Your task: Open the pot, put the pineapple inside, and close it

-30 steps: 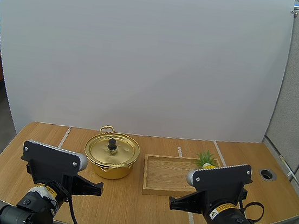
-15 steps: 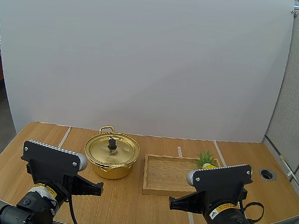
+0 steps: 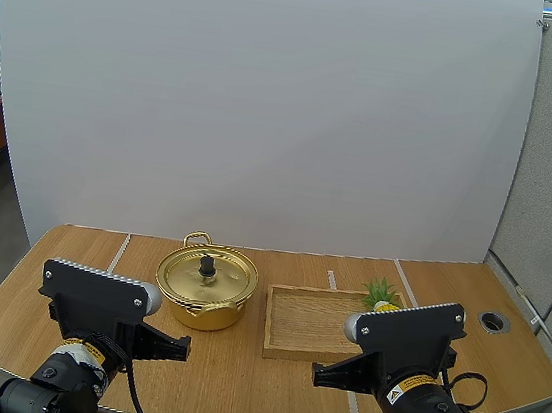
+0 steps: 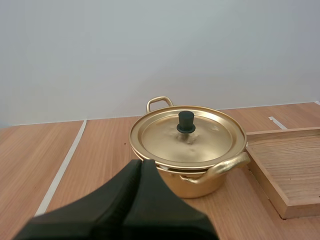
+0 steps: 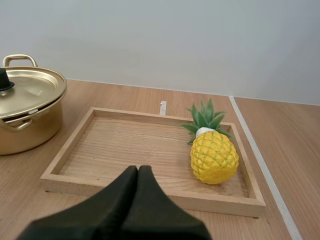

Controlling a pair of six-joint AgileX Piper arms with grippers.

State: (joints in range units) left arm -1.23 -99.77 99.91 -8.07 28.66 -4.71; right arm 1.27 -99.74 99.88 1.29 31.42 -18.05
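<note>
A gold pot (image 3: 205,287) (image 4: 192,150) (image 5: 27,112) stands on the table, its lid (image 4: 187,135) on, with a black knob (image 3: 207,265) (image 4: 186,121). To its right lies a wooden tray (image 3: 314,322) (image 5: 125,145) (image 4: 280,160). A small yellow pineapple (image 5: 214,155) (image 3: 382,296) with green leaves lies in the tray's far right corner. My left gripper (image 3: 181,347) (image 4: 141,162) is shut, short of the pot on its near side. Near the tray's front edge, my right gripper (image 3: 319,376) (image 5: 138,170) is shut too, holding nothing.
Pale tape lines (image 4: 62,170) (image 5: 262,160) run across the wooden table. A round cable hole (image 3: 494,321) sits near the table's right edge. Bare table lies left of the pot and in front of the tray.
</note>
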